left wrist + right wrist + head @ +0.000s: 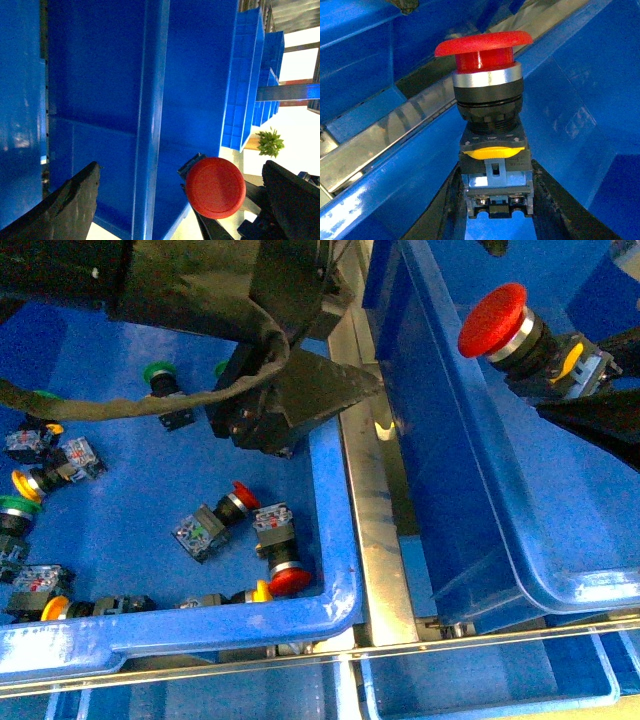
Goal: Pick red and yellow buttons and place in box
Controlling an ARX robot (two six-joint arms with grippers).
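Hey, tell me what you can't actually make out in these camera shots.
- Front view: the left gripper's fingertips are hidden by its own dark body, so open or shut is unclear.
- Front view: the buttons at the left edge are cut off.
- All views: the floor of the box holds nothing visible; the red button and walls block part of it.

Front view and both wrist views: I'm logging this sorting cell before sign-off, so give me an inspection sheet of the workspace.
Surface: metal rail between two blue bins.
Job's things: red button held over the box; red and yellow buttons lie in the left bin.
Clutter: green buttons.
Grippers: right end effector shut on red button; left end effector open.
Cables: black cable.
Surroundings: stacked blue bins, potted plant.
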